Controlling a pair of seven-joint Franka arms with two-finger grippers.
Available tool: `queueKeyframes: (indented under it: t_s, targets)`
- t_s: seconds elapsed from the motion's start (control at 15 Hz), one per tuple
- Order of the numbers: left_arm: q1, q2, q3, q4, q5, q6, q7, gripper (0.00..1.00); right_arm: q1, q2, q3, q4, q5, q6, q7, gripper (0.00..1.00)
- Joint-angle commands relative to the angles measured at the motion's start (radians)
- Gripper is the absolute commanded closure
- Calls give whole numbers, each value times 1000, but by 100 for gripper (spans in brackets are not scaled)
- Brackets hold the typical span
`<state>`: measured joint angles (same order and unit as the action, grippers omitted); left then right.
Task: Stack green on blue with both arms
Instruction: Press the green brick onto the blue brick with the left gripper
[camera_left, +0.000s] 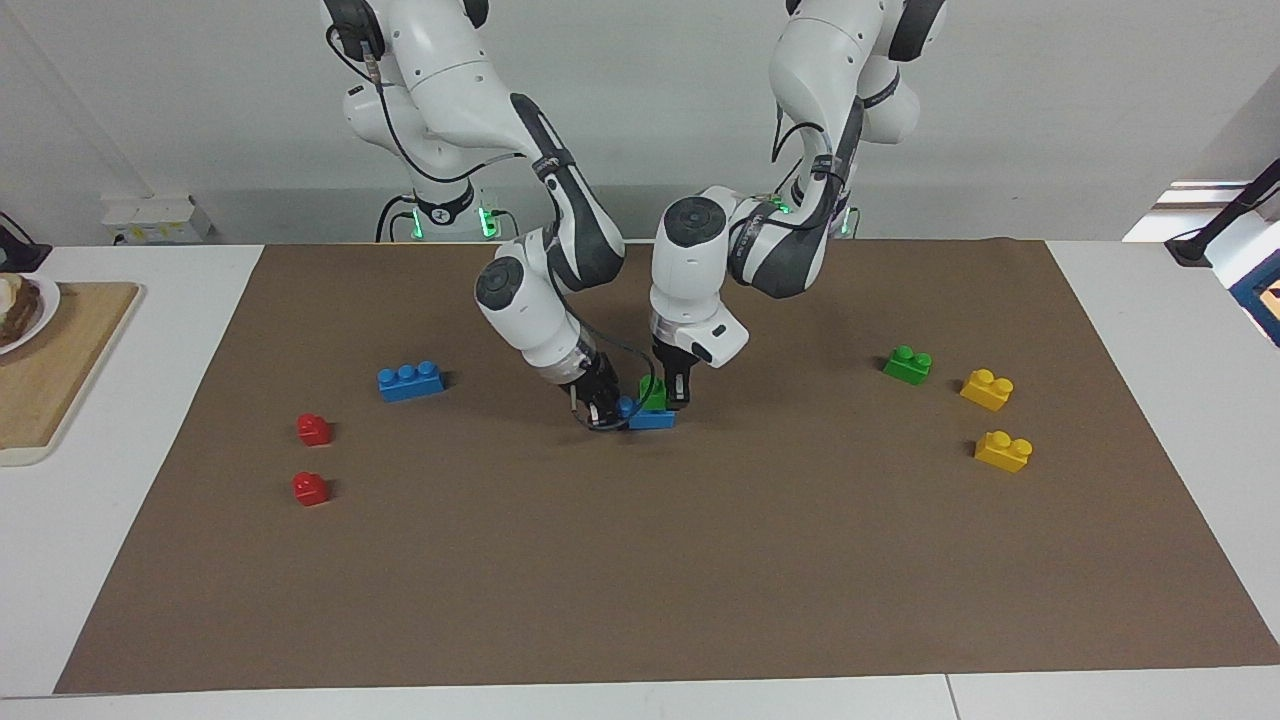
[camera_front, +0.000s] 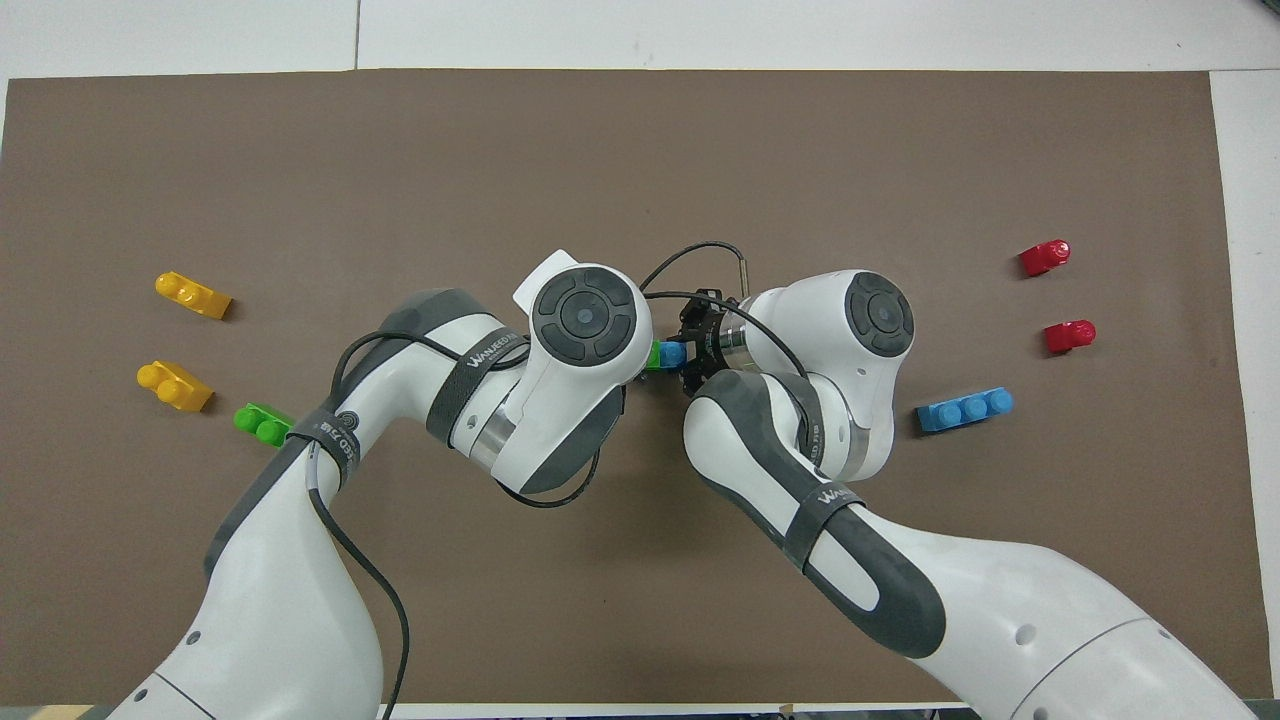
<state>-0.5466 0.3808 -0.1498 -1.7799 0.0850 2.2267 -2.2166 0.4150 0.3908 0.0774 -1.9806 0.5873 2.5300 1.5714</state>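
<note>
In the middle of the brown mat (camera_left: 640, 560), a blue three-stud brick (camera_left: 652, 420) lies low on the mat with a green two-stud brick (camera_left: 654, 392) on top of it. My left gripper (camera_left: 668, 398) is shut on the green brick from above. My right gripper (camera_left: 605, 412) is shut on the blue brick's end toward the right arm. In the overhead view the green brick (camera_front: 652, 355) and blue brick (camera_front: 673, 353) peek out between the wrists; the right gripper (camera_front: 697, 350) shows there, while the left gripper is hidden under its wrist.
A second green brick (camera_left: 908, 364) and two yellow bricks (camera_left: 987, 389) (camera_left: 1003, 451) lie toward the left arm's end. A second blue brick (camera_left: 411, 381) and two red bricks (camera_left: 314, 429) (camera_left: 310, 488) lie toward the right arm's end. A wooden board (camera_left: 50, 380) sits off the mat.
</note>
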Motion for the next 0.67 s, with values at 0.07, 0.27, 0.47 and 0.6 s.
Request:
queueKeyframes:
  t_s: [0.07, 0.27, 0.47, 0.6]
  targets:
    - [-22, -6, 15, -50, 18, 60, -29, 100, 8, -15, -5, -43, 29, 46, -47, 100]
    - [-27, -6, 15, -73, 38, 93, -28, 100, 8, -15, -5, -44, 28, 47, -47, 100]
    - [-27, -8, 15, -70, 38, 90, -18, 93, 8, -15, -5, -47, 28, 47, -53, 100]
    - [-27, -26, 15, -70, 38, 65, -15, 0, 7, -15, -5, -47, 28, 44, -53, 100]
